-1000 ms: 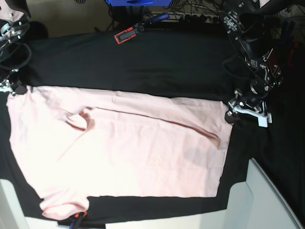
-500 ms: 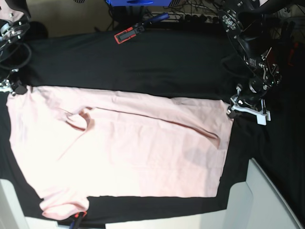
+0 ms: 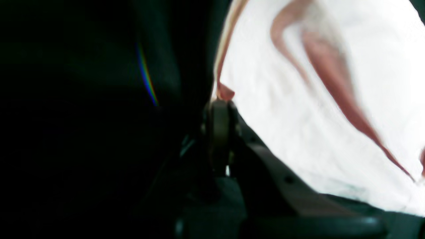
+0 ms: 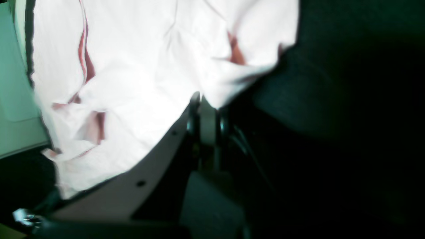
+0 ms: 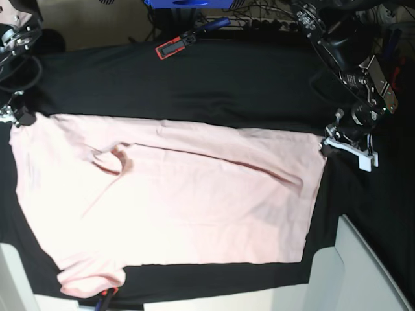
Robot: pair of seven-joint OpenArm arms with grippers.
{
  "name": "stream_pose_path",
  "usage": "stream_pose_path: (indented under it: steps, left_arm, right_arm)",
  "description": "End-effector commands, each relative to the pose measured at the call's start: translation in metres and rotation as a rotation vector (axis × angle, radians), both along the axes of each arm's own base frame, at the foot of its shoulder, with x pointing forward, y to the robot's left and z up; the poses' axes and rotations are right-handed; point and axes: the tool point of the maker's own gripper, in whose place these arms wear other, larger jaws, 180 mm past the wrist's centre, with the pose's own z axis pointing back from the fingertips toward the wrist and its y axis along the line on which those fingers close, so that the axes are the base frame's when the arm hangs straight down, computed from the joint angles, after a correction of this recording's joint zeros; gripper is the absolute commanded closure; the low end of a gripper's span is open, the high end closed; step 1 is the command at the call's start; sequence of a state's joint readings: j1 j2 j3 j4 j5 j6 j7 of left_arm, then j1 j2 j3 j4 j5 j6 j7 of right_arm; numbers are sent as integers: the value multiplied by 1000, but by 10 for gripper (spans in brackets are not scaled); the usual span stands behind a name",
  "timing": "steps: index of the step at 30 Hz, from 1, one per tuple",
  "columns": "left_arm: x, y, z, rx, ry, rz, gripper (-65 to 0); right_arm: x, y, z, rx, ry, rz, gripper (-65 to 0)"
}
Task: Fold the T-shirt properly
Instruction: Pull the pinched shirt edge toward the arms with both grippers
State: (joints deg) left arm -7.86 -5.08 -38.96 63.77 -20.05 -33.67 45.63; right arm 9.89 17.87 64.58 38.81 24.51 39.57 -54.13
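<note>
The pale pink T-shirt (image 5: pixel 175 207) lies spread out, plain side up, on the black table cloth (image 5: pixel 214 91). My left gripper (image 5: pixel 327 148) is shut on the shirt's far right corner; the left wrist view shows its closed tips (image 3: pixel 221 101) pinching the shirt's edge (image 3: pixel 315 99). My right gripper (image 5: pixel 16 116) is shut on the shirt's far left corner; the right wrist view shows its tips (image 4: pixel 203 101) closed on the cloth (image 4: pixel 142 66). A fold ridge runs along the shirt's upper part, with a small pucker at upper left. No lettering shows.
A red and black tool (image 5: pixel 174 46) lies at the cloth's far edge, with a blue object (image 5: pixel 188 3) and cables behind it. White table edges show at lower right (image 5: pixel 363 272) and lower left (image 5: pixel 10 278). A small blue and red item (image 5: pixel 107 295) sits under the shirt's near sleeve.
My left gripper has moved to the right and slightly up, pulling the shirt's far right corner with it. The shirt's far edge is drawn straighter. The right gripper has shifted only slightly.
</note>
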Motion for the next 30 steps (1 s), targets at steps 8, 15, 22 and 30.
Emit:
stream_pose_path:
  steps: [8, 15, 22, 30]
  left_arm:
    - [-14, 14, 6, 56, -4, 9, 0]
    - [-35, 15, 5, 88, 14, 5, 0]
    - [-63, 14, 7, 137, 37, -6, 0]
    - [-90, 20, 6, 180, 78, -17, 0]
  right_arm:
    - [-2, -38, 36, -136, -4, 41, 0]
    - [-21, -42, 35, -160, 46, 63, 0]
    - [-48, -41, 23, -156, 103, 68, 0]
    - [-72, -41, 14, -155, 153, 72, 0]
